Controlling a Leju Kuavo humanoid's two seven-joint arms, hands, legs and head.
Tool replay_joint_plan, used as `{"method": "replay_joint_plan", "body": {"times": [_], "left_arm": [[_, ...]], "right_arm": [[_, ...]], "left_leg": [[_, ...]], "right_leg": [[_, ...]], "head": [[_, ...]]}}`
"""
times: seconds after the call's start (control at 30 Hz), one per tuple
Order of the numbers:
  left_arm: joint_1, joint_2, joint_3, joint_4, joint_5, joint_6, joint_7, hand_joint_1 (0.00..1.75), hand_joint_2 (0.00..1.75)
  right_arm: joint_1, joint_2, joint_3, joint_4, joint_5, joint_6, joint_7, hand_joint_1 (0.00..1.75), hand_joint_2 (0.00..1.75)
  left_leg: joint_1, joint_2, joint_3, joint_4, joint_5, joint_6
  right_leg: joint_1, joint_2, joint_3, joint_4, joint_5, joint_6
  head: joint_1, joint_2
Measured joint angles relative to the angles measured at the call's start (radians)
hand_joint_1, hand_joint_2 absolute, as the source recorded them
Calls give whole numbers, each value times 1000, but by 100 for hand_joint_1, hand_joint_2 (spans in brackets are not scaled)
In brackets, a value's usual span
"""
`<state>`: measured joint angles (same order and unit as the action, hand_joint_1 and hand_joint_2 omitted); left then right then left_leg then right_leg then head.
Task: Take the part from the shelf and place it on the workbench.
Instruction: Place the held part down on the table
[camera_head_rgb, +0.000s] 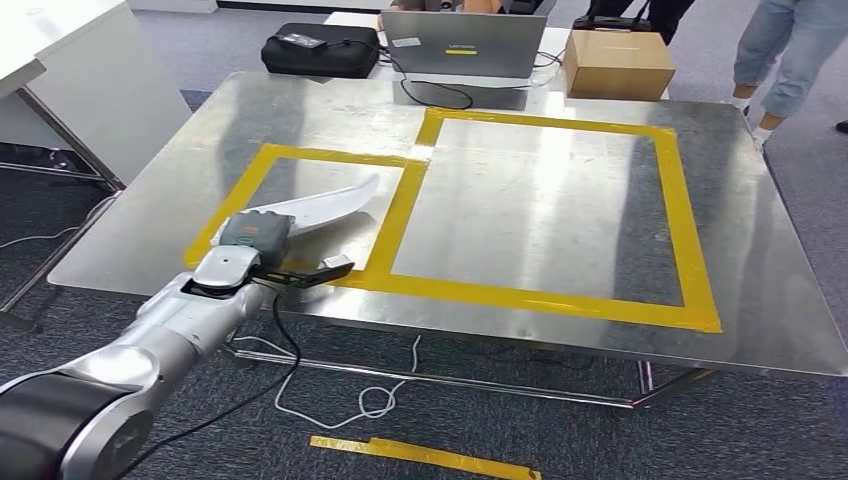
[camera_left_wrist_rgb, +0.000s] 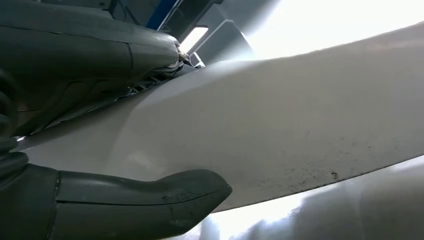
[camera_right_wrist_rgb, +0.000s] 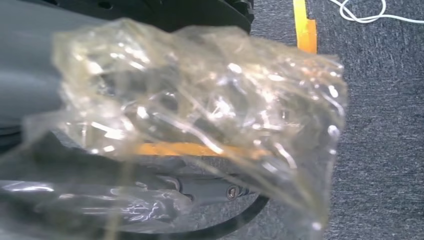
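Note:
The part is a long, curved white blade. It lies over the smaller yellow-taped square at the near left of the steel workbench. My left hand grips its near end. In the left wrist view the part sits between the thick thumb and the dark fingers, both against its surface. Whether it touches the tabletop I cannot tell. My right hand hangs over the carpet behind crumpled clear plastic, so how its fingers lie is hidden.
A larger yellow-taped square covers the bench's middle and right. At the far edge stand a laptop, a cardboard box and a black case. A person's legs are at the far right. A tape strip and cables lie on the floor.

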<state>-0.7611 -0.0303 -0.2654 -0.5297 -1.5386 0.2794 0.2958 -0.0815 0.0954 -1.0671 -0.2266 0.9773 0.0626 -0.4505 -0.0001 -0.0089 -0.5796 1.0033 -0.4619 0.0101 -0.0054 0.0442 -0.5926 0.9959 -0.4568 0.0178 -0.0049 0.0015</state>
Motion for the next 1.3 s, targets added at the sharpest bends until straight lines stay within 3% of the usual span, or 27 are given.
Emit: {"method": "replay_joint_plan", "body": {"times": [0.13, 0.27, 0.43, 0.57, 0.9, 1.03, 1.13, 1.3], "left_arm": [[-9, 12, 0, 28, 2, -8, 9, 175, 175], [-12, 19, 2, 40, 6, -9, 3, 0, 175], [-12, 18, 4, 43, 10, -2, -19, 0, 175], [-11, 11, 14, 43, 26, 22, -48, 0, 0], [-7, -8, 45, 30, 79, 96, -135, 0, 0], [22, -14, 58, -13, 151, 145, -221, 0, 0], [98, -22, 62, -127, 251, 152, -307, 0, 0], [306, -28, 59, -429, 405, 123, -390, 0, 0]], "right_arm": [[0, 0, 4, 0, 1, 0, 0, 0, 0], [0, 0, 5, 0, 1, 0, -1, 0, 0], [0, 0, 5, 0, 0, 0, -6, 0, 0], [0, 0, 5, 0, 0, 0, -11, 0, 0], [1, 0, 5, 0, 1, 0, -14, 0, 0], [3, 0, 5, 0, -2, -2, -19, 0, 0], [11, 0, 4, 0, -12, -6, -22, 0, 0], [33, 0, -11, 1, -29, -18, -23, 0, 0]], "left_leg": [[0, 0, 0, 0, 0, 0], [0, 0, 0, 0, 0, 0], [0, 0, 0, 0, 0, 0], [0, 0, 0, 0, 0, 0], [0, 0, 0, 0, 0, 0], [0, 0, 0, 0, 0, 0], [0, 0, 0, 0, -1, 0], [0, 0, 0, 0, -4, 0]], "right_leg": [[0, 0, 0, 0, 0, 0], [0, 0, 0, 0, 0, 0], [0, 0, 0, 0, 0, 0], [0, 0, 0, 0, 0, 0], [0, 0, 0, 0, 0, 0], [0, 0, 0, 0, 0, 0], [0, 0, 0, 0, -1, 0], [0, 1, 0, 0, -3, 0]], "head": [[0, 0], [0, 0], [0, 0], [0, 0], [0, 0], [0, 0], [0, 0], [0, 0]]}}
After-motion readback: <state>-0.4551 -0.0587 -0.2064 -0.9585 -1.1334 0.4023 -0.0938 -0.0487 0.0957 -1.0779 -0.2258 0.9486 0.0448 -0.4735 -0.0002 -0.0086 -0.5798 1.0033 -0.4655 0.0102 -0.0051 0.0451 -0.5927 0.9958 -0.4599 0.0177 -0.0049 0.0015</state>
